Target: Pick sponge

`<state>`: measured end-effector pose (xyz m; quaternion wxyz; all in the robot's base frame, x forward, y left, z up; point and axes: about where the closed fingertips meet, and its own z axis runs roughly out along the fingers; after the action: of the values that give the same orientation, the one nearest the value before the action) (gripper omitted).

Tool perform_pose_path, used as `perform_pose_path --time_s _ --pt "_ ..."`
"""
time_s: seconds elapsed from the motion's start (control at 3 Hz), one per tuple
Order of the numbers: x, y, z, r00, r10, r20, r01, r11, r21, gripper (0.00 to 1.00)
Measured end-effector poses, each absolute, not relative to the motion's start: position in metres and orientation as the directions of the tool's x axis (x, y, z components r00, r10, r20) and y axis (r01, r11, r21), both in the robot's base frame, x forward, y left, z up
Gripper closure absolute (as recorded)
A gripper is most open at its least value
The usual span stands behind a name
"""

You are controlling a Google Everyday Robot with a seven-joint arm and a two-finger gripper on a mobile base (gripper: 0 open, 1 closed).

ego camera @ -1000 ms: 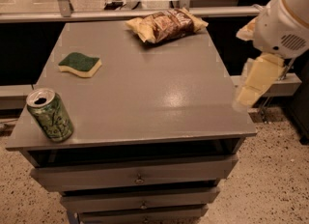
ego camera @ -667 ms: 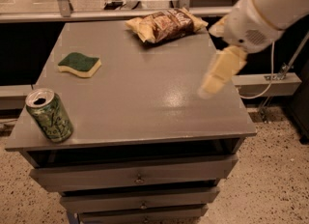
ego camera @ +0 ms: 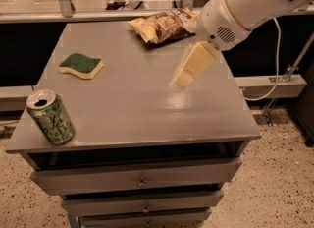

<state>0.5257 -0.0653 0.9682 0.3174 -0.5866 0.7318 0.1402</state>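
1. Table (ego camera: 122, 119): grey top with drawers (ego camera: 142, 180) below the near edge. It carries every item listed here.

2. Arm (ego camera: 255, 1): I see the white arm entering from the far right corner and angling down toward the middle of the table.

3. Chip bag (ego camera: 159, 25): lies at the far edge, just left of the arm. It is not the target.

4. Can (ego camera: 50, 118): green, upright, opened, at the near left corner. It is not the target.

5. Sponge (ego camera: 81, 65): green top over pale yellow foam, lying flat on the left side of the table, beyond the can and well apart from it. Nothing touches it or covers it.

6. Gripper (ego camera: 184, 78): pale yellow, pointing down and to the left, over the table right of centre and well apart from the sponge. It is released, though it presents itself as one solid block from this angle. It holds nothing, and I judge that it hangs clear of the table.

7. Step in hand, by my judgement: the approach. The grasp has not begun.

8. Next move, by my judgement: carry the gripper left across the table until it stands above the sponge, confirm that it is released, line it up across the narrow width of the sponge, then lower and clench. Keep the path away from the can.
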Motion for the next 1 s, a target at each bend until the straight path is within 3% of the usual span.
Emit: perform_pose_path --time_s 0.33,1.0 --pt "0.533 -0.05 0.963 -0.101 -0.746 -0.659 -0.947 0.274 -0.165 0.0" --pt "0.618 0.07 0.933 -0.07 -0.588 -0.806 -0.948 0.291 -0.131 0.0"
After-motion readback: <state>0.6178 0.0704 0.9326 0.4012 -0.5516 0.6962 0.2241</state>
